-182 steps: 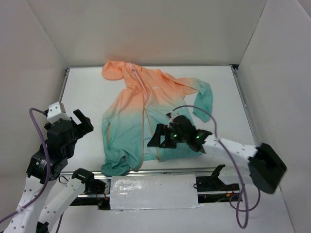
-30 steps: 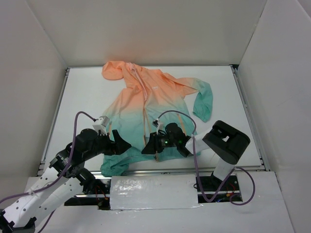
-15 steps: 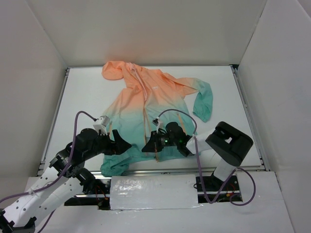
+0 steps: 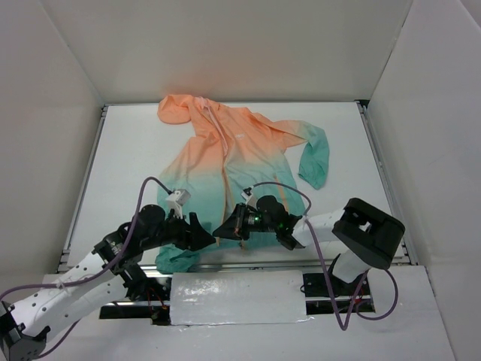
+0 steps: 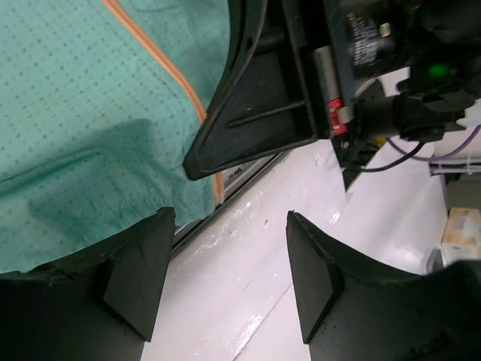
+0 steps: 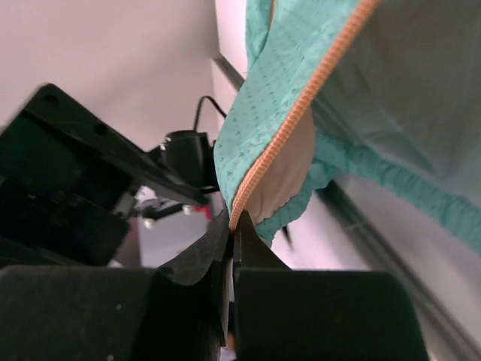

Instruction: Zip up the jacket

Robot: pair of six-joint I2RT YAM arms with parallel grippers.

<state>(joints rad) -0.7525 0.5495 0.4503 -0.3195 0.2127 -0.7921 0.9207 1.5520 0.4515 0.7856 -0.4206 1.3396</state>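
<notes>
The jacket (image 4: 225, 158) lies spread on the white table, peach hood at the back left, teal hem toward me. Its orange zipper (image 4: 224, 188) runs down the front. My right gripper (image 4: 224, 230) is shut on the zipper's lower end at the hem. In the right wrist view the orange tape (image 6: 301, 113) runs straight into the closed fingertips (image 6: 233, 226), and the teal cloth (image 6: 270, 90) hangs lifted from them. My left gripper (image 4: 204, 239) is just left of it, open and holding nothing. Its fingers (image 5: 139, 278) hover over the table's front edge, beside the right gripper's black finger (image 5: 255, 113).
The table's metal front rail (image 4: 301, 263) runs just below the hem, with a shiny white strip (image 4: 237, 297) in front of it. The right arm's bulky elbow (image 4: 364, 229) stands at the near right. White walls close in the table on three sides.
The left gripper has moved right, close to the right gripper, and its jaws have narrowed a little. The right gripper has shut on the zipper's lower end and shifted slightly left.
</notes>
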